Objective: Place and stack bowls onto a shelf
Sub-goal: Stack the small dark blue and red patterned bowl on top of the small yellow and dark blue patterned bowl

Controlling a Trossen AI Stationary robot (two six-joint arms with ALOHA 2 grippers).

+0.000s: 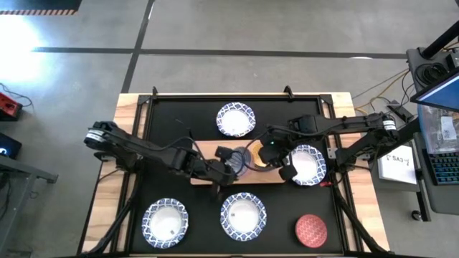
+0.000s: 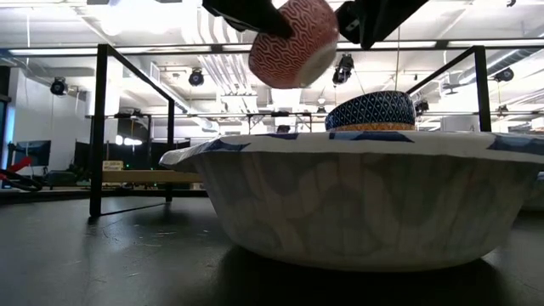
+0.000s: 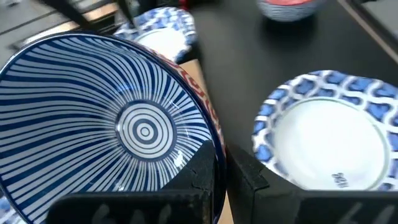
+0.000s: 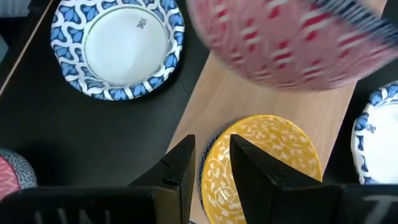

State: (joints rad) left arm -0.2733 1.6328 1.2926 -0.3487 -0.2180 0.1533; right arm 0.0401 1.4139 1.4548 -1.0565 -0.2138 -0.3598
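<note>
The small round bowl with a red-and-white outside and blue stripes inside (image 3: 124,124) hangs tilted in the air, just above the flat light-brown wooden shelf (image 4: 273,99), with its rim pinched tight by the left gripper (image 3: 221,171). The small yellow-orange bowl with white flowers (image 4: 261,165) sits on the shelf below and just to one side, the open right gripper (image 4: 211,168) at its rim. To stack them, I think the striped bowl must move sideways over the yellow one and tip flat.
</note>
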